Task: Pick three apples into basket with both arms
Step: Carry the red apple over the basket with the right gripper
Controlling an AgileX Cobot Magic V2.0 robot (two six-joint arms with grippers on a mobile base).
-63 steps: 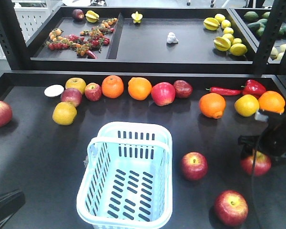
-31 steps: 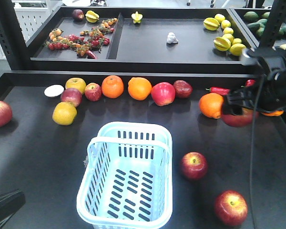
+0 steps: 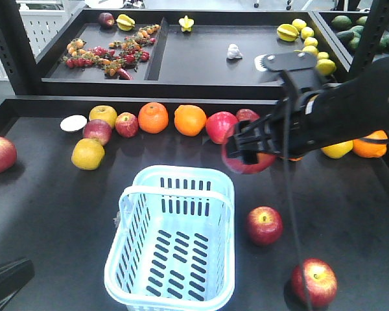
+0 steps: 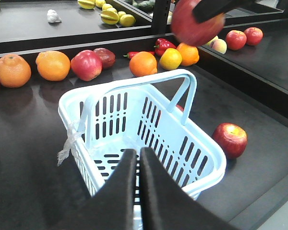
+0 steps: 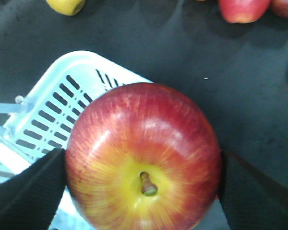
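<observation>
Matte table (image 3: pixel 52 214), round apple (image 5: pixel 144 158), slotted basket (image 3: pixel 181 171)

Basket (image 3: pixel 181 173): smooth moulded plastic, pale blue-white, slight sheen; crinkled clear plastic tie (image 4: pixel 69 143) at 1 corner. Held apple (image 5: pixel 144 143): smooth waxy skin, glossy w/ soft highlights; fingers (image 5: pixel 29 191) of right gripper (image 5: pixel 143 191), left gripper (image 4: pixel 137 191) and right arm (image 3: pixel 356 97) casing: matt black, smooth, looks plastic. Table (image 3: pixel 52 214): matt black, finely grained; oranges (image 3: pixel 190 120): dimpled peel, dull sheen; frame post (image 3: pixel 16 52): black-painted metal, satin.
</observation>
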